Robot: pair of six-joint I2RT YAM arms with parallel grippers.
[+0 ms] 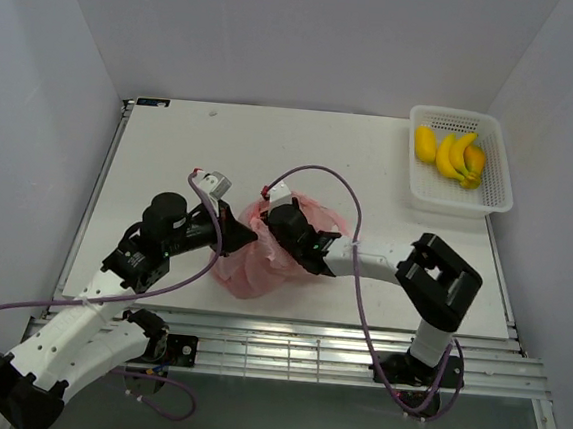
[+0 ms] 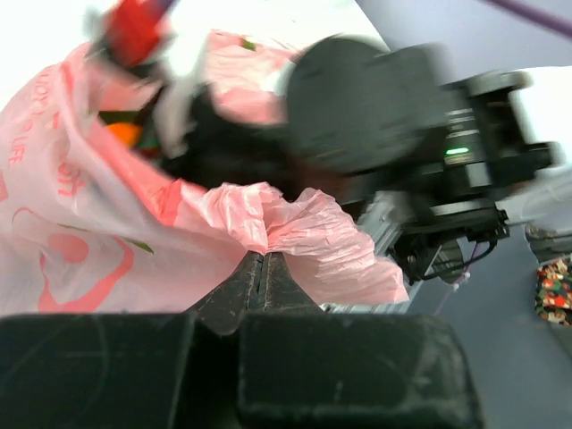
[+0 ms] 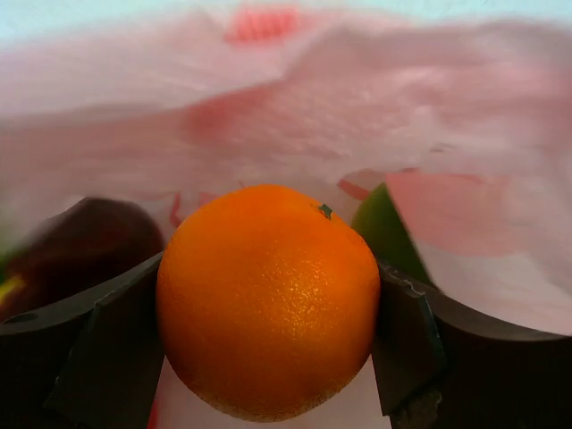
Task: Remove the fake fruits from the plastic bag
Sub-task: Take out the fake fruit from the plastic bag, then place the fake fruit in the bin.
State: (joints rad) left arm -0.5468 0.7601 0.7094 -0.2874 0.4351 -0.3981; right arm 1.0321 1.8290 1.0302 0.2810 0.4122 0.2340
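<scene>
Left gripper [image 2: 262,279] pinched tight on a fold of the thin crinkly pink plastic bag [image 2: 80,223], mid-table. Right gripper [image 3: 268,349] is inside the bag mouth, clamped on a glossy orange plastic fruit [image 3: 268,286]; dark purple fruit [image 3: 71,255] just beside it. Yellow banana bunch [image 1: 459,154] lies in the white perforated plastic basket [image 1: 459,197], far right corner.

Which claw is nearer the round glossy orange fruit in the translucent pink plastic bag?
Right. The right claw straddles the orange fruit inside the bag, fingers against both sides; the left claw pinches the bag's rim outside.
</scene>
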